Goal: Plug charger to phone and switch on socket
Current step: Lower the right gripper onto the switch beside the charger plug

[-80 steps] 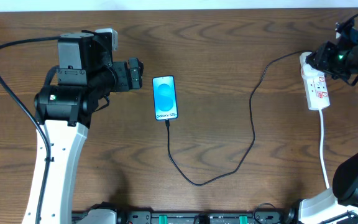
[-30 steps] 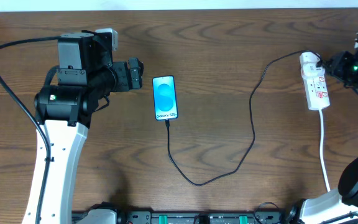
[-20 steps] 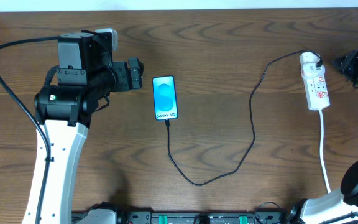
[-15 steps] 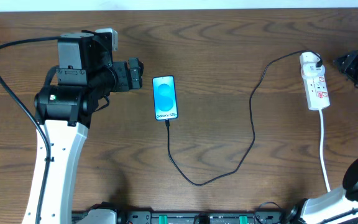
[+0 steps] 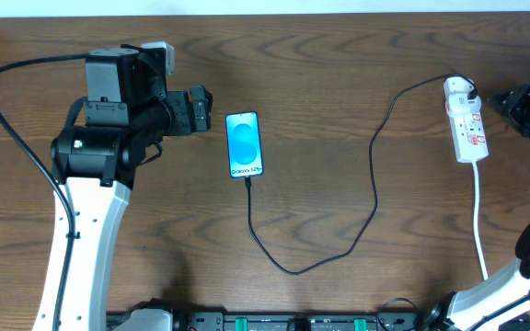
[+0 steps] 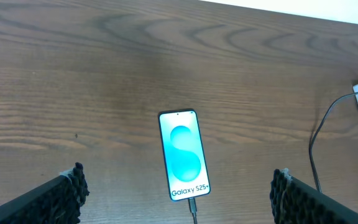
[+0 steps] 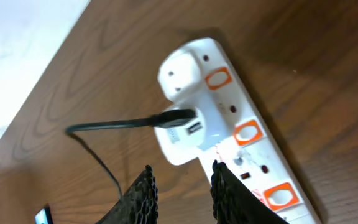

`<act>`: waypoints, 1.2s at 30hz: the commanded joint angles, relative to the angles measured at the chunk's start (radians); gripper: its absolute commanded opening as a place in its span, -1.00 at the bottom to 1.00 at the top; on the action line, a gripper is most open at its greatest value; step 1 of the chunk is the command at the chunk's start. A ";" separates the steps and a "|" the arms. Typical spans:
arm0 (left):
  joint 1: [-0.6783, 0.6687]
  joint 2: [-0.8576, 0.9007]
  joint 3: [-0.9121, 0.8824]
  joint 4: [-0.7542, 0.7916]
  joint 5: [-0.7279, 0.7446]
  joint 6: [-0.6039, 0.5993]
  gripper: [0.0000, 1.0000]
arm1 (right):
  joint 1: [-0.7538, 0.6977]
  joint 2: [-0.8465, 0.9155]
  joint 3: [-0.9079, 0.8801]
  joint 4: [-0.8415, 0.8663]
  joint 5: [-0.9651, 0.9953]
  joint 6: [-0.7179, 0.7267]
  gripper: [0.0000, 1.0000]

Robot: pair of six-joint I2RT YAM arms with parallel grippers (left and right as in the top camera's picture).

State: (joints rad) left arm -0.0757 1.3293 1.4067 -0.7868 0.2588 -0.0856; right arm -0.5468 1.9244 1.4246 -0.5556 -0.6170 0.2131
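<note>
The phone (image 5: 245, 144) lies flat with its blue screen lit, and shows again in the left wrist view as phone (image 6: 184, 154). The charger's black cable (image 5: 294, 270) loops across the table. Its connector tip (image 6: 192, 204) sits in the phone's bottom edge, and its white plug (image 7: 188, 134) stands in the socket (image 5: 468, 127). My left gripper (image 5: 206, 108) hangs wide open just left of the phone, holding nothing. My right gripper (image 5: 497, 99) hovers right of the socket (image 7: 253, 140), apart from it. Its fingers (image 7: 143, 193) are a small gap apart and empty.
The socket's thick white cord (image 5: 479, 221) runs down toward the table's front right. The left arm's black cable (image 5: 7, 110) arcs over the left side. A white wall edge (image 7: 17, 37) borders the table behind the socket.
The right gripper has drawn back to the right, from over the socket's top end to clear of it. The left arm, phone and cable have not moved.
</note>
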 commanded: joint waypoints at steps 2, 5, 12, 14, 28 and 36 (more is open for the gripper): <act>0.003 -0.004 0.005 -0.002 -0.006 -0.005 0.89 | -0.010 0.026 -0.003 0.003 -0.029 0.006 -0.43; 0.003 -0.004 0.005 -0.002 -0.006 -0.005 0.89 | -0.010 0.033 -0.003 0.003 -0.024 -0.002 -0.43; 0.003 -0.004 0.005 -0.002 -0.006 -0.005 0.89 | -0.010 0.051 -0.003 0.003 -0.026 -0.005 -0.43; 0.003 -0.004 0.005 -0.002 -0.006 -0.005 0.89 | -0.009 0.053 -0.003 0.003 -0.025 -0.010 -0.43; 0.003 -0.004 0.005 -0.002 -0.006 -0.005 0.90 | -0.008 0.053 -0.003 0.004 -0.008 -0.040 -0.46; 0.003 -0.004 0.005 -0.002 -0.006 -0.005 0.90 | -0.008 0.053 -0.003 0.003 0.013 -0.047 -0.81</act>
State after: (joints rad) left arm -0.0757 1.3293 1.4067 -0.7872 0.2592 -0.0856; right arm -0.5526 1.9705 1.4242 -0.5552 -0.6094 0.1753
